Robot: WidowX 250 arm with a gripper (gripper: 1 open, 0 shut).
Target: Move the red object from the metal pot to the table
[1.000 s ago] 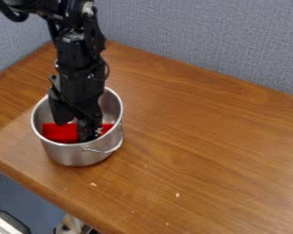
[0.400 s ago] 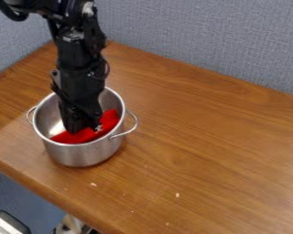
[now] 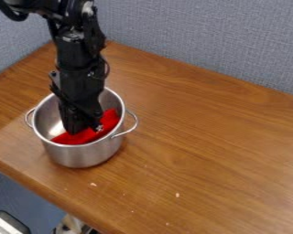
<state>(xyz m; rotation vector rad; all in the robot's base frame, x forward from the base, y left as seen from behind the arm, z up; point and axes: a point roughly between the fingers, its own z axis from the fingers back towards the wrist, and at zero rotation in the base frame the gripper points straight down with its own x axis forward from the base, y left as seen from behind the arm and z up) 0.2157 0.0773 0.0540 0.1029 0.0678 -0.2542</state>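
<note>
One camera view here, looking down at an angle over the table [image 3: 222,137], so that's all there is to go through. The metal pot [image 3: 78,146] sits near the table's left front corner, and the arm comes straight down into its mouth — makes sense, since the straight sides leave no way in except from above. The gripper [image 3: 80,122] is low inside the pot, right over the red object [image 3: 85,133], which shows as a red patch on the pot's floor around the fingertips. The jaws are pinched in but not all the way shut — looks like they're clamped on the red object, though the arm hides the actual contact. My guess: the grasp is made, the lift out isn't yet. Plenty of bare wood to the right for setting it down.
</note>
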